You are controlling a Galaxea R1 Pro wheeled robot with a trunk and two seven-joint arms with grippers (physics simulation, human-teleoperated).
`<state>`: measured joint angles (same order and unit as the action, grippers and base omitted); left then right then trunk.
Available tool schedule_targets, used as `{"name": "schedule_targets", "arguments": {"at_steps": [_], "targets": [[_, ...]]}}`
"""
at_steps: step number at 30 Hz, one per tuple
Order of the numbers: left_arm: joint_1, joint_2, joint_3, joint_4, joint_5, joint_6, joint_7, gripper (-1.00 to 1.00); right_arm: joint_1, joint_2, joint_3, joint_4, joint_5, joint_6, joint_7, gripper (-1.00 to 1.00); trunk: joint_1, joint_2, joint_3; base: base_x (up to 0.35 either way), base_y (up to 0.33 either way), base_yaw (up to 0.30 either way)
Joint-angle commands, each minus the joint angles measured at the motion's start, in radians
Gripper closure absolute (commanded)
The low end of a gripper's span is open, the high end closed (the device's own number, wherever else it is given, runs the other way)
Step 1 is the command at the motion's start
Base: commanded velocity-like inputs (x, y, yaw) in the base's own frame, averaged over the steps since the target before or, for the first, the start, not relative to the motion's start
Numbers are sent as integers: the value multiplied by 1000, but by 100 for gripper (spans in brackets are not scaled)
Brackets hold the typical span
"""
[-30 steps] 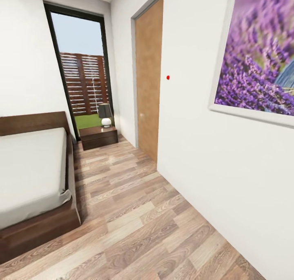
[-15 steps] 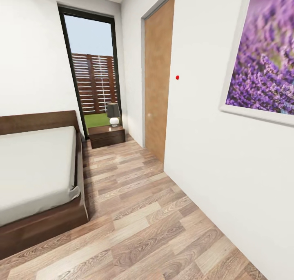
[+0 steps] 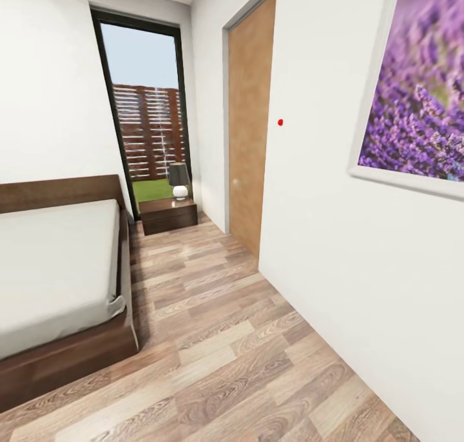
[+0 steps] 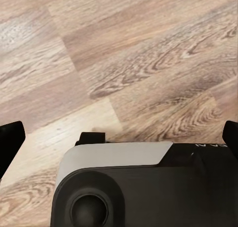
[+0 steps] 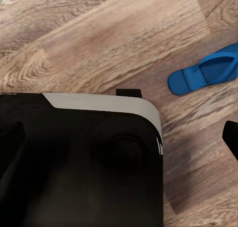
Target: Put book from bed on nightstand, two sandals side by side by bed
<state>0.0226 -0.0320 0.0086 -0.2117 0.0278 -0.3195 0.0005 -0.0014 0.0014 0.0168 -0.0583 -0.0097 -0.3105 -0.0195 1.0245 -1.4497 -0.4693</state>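
Here, bed (image 3: 51, 268) cut off by frame, one sandal (image 5: 206, 70) partly cropped

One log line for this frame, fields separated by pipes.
phase: in transit | head view: pale grey-white bed, dark wood nightstand with small lamp | right wrist view: bright blue sandal on wood-plank floor | jaws: both open, empty

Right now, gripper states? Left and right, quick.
Left gripper: open, nothing between the fingertips, wood floor below.
Right gripper: cannot be told; one fingertip is visible, holding nothing seen. A blue sandal lies on the floor nearby.
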Motion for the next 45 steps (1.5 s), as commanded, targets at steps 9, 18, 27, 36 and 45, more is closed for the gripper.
{"name": "schedule_targets", "arguments": {"at_steps": [9,18,27,36,45], "targets": [[0,0,1,-1,3,-1,0,-100,0,0,3,0,-1,-2,-2,-100,0,0,-1,227,0,0],[0,0,1,-1,3,-1,0,-100,0,0,2,0,-1,-2,-2,-100,0,0,-1,70,0,0],[0,0,1,-2,3,-1,0,-100,0,0,3,0,-1,-2,-2,-100,0,0,-1,292,1,0],[0,0,1,-2,3,-1,0,-100,0,0,2,0,-1,-2,-2,-100,0,0,-1,240,118,0],[0,0,1,-2,3,-1,0,-100,0,0,2,0,-1,-2,-2,-100,0,0,-1,133,96,0]]}}
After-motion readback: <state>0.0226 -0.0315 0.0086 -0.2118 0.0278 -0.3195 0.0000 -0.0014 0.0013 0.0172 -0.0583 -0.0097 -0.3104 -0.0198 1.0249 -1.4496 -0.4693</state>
